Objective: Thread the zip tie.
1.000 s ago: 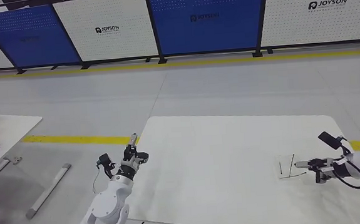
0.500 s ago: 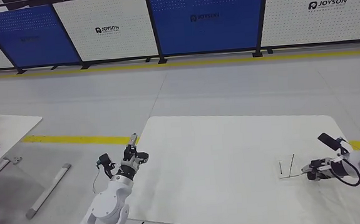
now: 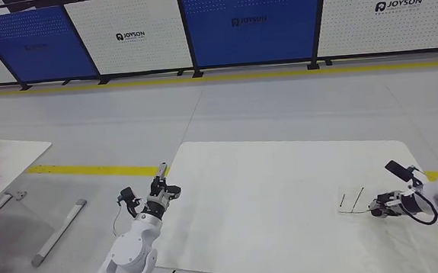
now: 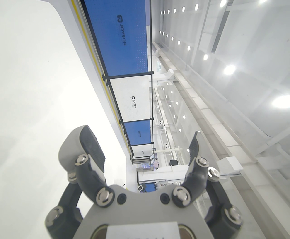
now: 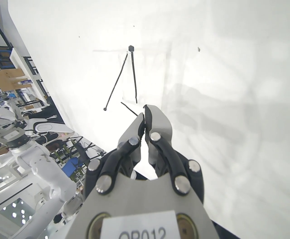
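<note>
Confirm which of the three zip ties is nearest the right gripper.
The zip tie running into the right gripper's shut fingertips. The other two lie on the table beyond it, forming a V.

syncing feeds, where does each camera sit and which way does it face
Top view: above the arms, looking down on the table; left hand at its edge, right hand by two loose zip ties.
Left wrist view: behind the open left hand, facing past the table toward blue panels.
Right wrist view: behind the right hand, shut on the held zip tie, facing the loose zip ties.
Shared: top and right wrist views both show the ties.
</note>
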{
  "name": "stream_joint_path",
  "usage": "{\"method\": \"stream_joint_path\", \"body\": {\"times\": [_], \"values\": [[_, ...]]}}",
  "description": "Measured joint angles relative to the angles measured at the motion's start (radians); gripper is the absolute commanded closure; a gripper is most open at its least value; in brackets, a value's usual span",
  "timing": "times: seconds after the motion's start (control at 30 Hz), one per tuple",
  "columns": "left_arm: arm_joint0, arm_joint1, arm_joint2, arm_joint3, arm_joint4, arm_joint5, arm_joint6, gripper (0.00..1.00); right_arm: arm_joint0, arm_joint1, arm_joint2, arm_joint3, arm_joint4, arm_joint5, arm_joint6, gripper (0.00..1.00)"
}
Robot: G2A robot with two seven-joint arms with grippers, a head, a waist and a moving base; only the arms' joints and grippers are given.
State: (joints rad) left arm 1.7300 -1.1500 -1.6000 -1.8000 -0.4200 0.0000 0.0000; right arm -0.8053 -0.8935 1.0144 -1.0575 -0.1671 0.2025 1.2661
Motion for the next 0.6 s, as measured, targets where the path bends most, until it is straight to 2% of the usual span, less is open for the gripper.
{"method": "stream_joint_path", "body": {"times": [0.3,0.4,0.6], "values": [[0.000,0.000,0.000,0.000,0.000,0.000,0.000,0.00,-0.034,0.020,0.052,-0.046,-0.009,0.003,-0.009,1.00],[0.000,0.000,0.000,0.000,0.000,0.000,0.000,0.00,-0.061,0.032,0.090,-0.073,0.002,-0.012,-0.019,1.00],[0.000,0.000,0.000,0.000,0.000,0.000,0.000,0.00,-0.161,0.069,0.211,-0.148,0.046,-0.057,-0.032,1.00]]}}
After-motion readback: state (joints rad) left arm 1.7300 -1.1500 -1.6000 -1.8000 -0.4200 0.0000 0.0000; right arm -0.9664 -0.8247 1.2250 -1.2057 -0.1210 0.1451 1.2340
